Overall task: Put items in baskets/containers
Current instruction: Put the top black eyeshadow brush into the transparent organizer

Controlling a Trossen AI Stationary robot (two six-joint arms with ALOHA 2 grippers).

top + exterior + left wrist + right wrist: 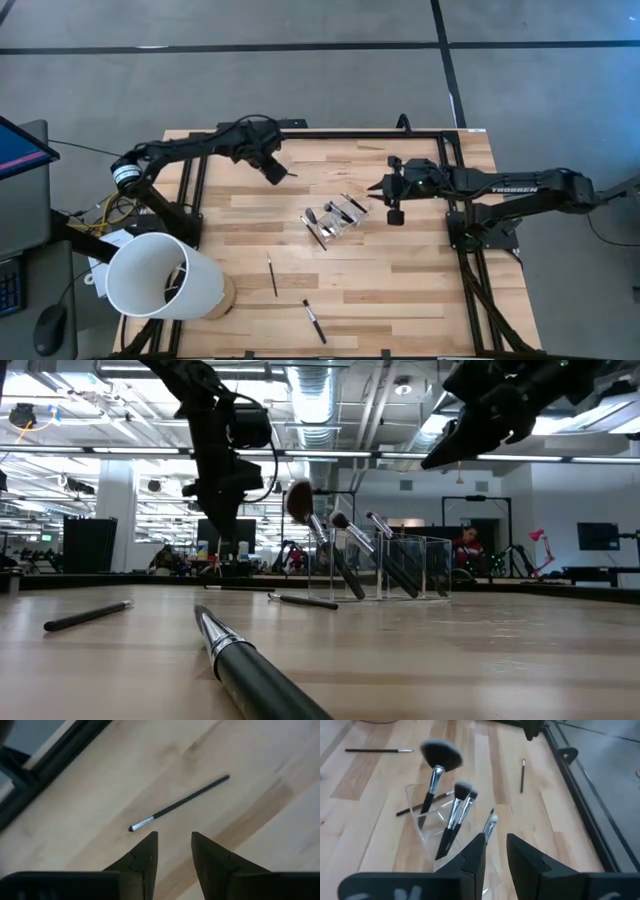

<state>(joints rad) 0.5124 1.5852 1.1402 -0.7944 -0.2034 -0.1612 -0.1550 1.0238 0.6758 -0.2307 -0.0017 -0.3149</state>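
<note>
Several brushes are already standing in the clear container mid-tabletop, two more are lying loose toward the near edge, and both left hand and right hand are hovering slightly open, gripping nothing.

Just below the right gripper, whose fingers are black, the clear plastic box holds brushes with black handles, silver ferrules and dark fluffy tips. Ahead of the black left gripper, a black, silver-ferruled brush lies on pale striped wood.
</note>
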